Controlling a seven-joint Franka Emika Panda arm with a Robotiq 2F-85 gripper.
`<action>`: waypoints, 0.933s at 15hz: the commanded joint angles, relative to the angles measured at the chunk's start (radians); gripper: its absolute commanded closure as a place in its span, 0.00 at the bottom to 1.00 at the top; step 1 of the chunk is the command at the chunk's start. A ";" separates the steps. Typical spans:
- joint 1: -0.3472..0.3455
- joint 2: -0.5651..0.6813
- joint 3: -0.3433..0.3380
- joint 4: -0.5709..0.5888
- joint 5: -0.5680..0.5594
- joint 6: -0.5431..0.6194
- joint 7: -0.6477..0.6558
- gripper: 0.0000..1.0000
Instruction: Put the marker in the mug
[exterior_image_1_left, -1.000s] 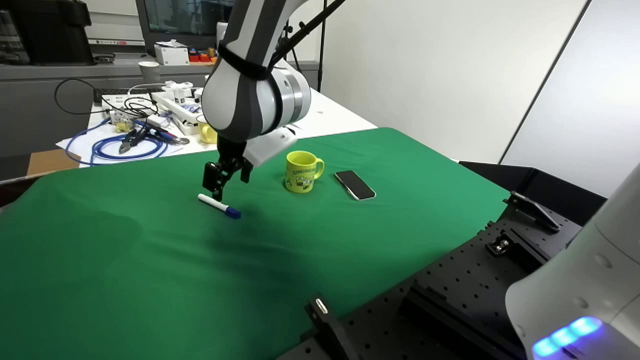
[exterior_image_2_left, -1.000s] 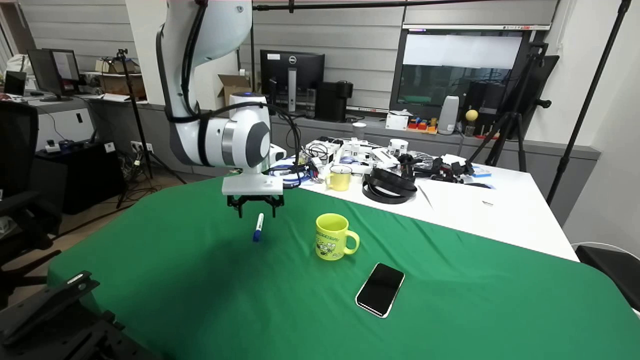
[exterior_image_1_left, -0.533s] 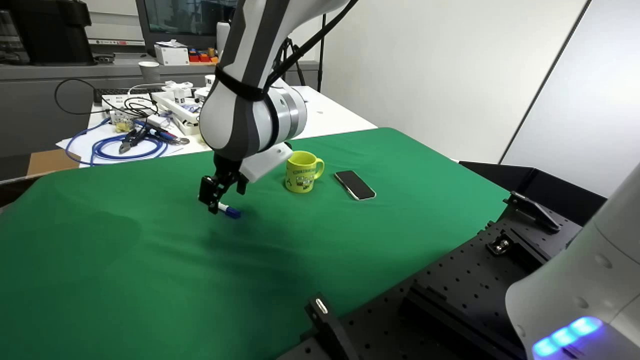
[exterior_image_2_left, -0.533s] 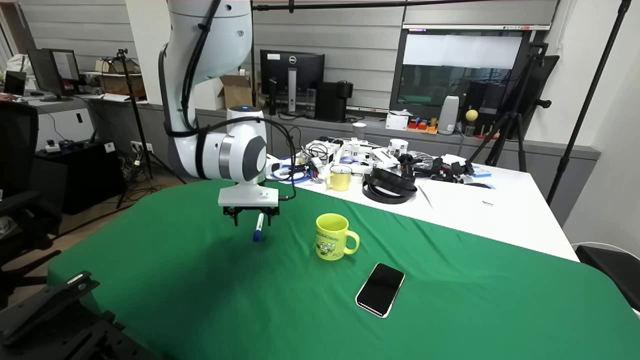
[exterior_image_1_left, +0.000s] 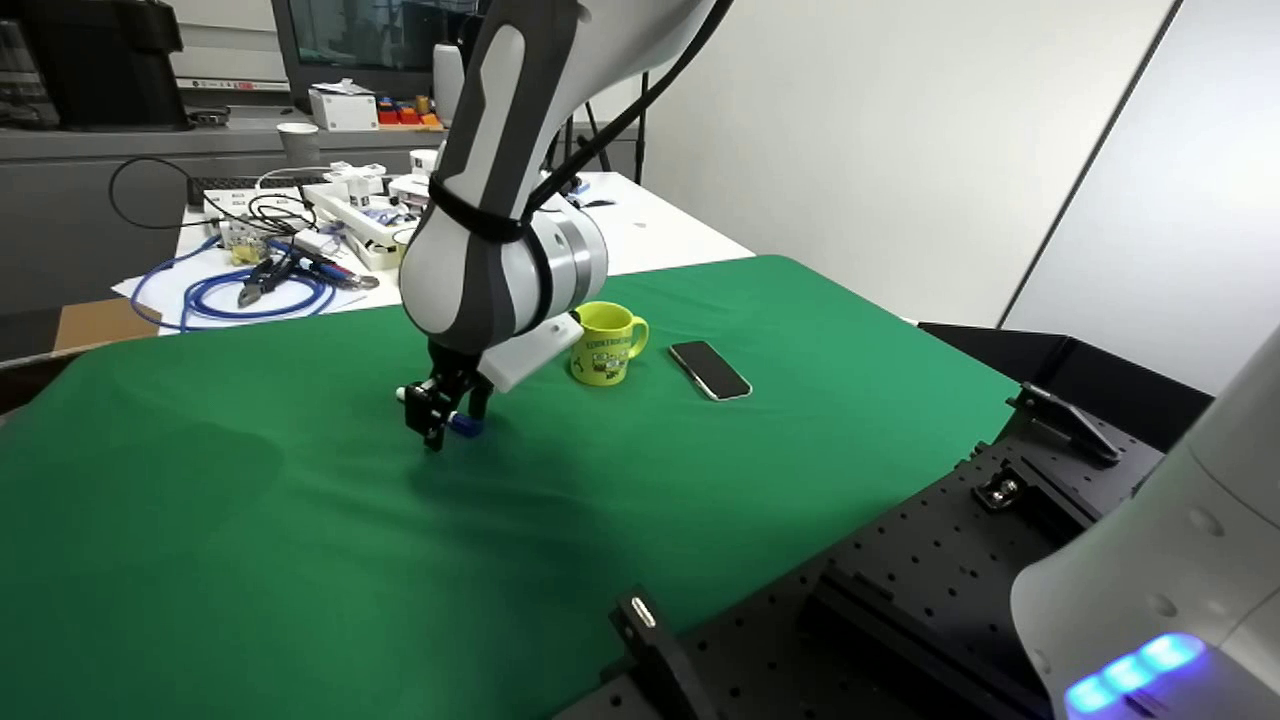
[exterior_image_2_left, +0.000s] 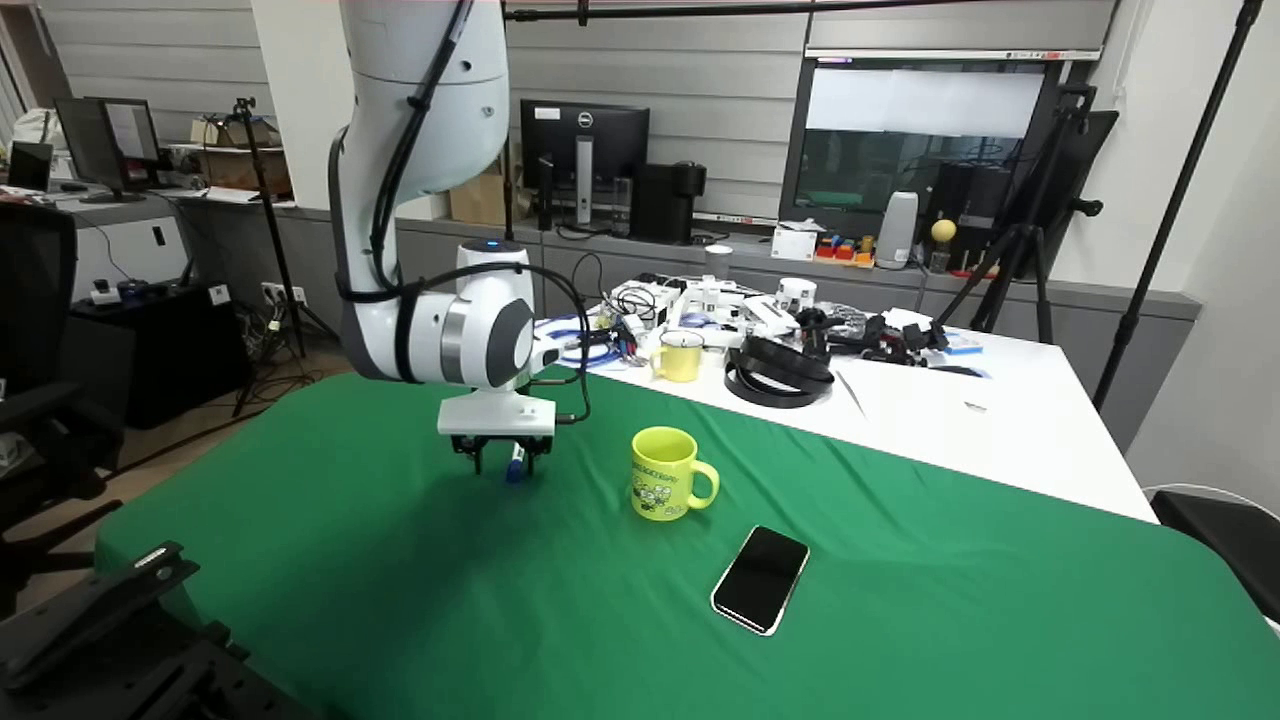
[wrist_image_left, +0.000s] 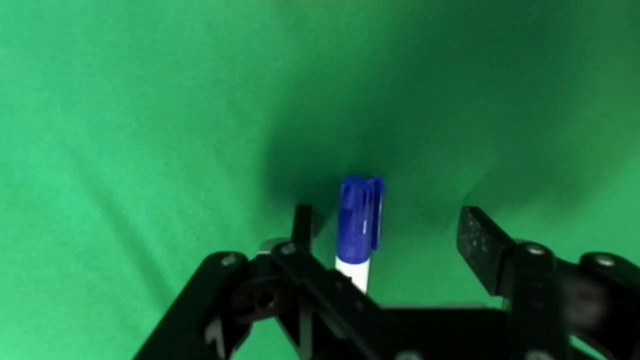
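Note:
The marker (wrist_image_left: 354, 225), white with a dark blue cap, lies on the green cloth. In both exterior views its cap (exterior_image_1_left: 465, 425) shows by the fingers (exterior_image_2_left: 515, 470), and the arm hides part of its white body. My gripper (wrist_image_left: 386, 220) is open, with the marker between its two fingers, closer to the left finger in the wrist view and apart from both. In both exterior views the gripper (exterior_image_1_left: 456, 430) is low at the cloth (exterior_image_2_left: 504, 470). The yellow-green mug (exterior_image_1_left: 600, 350) stands upright beside the gripper, its handle pointing away (exterior_image_2_left: 660, 485); it is outside the wrist view.
A black phone (exterior_image_1_left: 710, 370) lies near the mug (exterior_image_2_left: 760, 580). Behind the cloth, a white table holds another yellow mug (exterior_image_2_left: 678, 358), a black coil (exterior_image_2_left: 775, 372), blue cable (exterior_image_1_left: 255, 298) and clutter. A black mounting plate (exterior_image_1_left: 900, 600) borders the front.
The gripper has come almost straight down over the marker, so its fingers now stand on either side of it. The marker, mug and phone have not moved.

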 joint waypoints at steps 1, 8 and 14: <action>0.009 0.036 -0.011 0.044 -0.008 0.002 0.043 0.55; 0.016 0.009 -0.031 0.035 -0.010 -0.004 0.055 0.50; 0.018 -0.006 -0.049 0.022 -0.011 -0.011 0.060 0.20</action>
